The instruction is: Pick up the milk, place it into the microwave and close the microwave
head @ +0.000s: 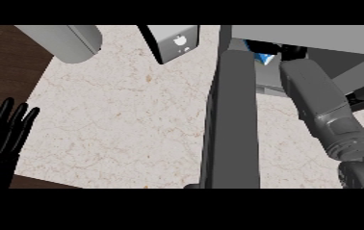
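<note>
Right forearm [323,113] fills the near right of the head view, running up from the lower edge into the microwave [298,31] at the counter's [121,108] far right corner. Its right hand [292,51] is deep in the opening, only dark parts showing, so I cannot tell how its fingers stand. Just beside that hand, inside the cavity, a small patch of blue and white shows, most likely the milk [265,57]; the rest of the carton is hidden by the arm and the door, so its pose cannot be read. The microwave door [231,123] stands wide open, edge-on, a tall grey slab left of the forearm. The left hand [16,123] rests at the counter's left edge, fingers straight and apart. Placing seems to be the step in hand: the carton should be set well inside, clear of the sill, and the hand drawn straight back before the door swings. A grey appliance [174,41] and a grey cylinder [68,41] sit along the far edge.
</note>
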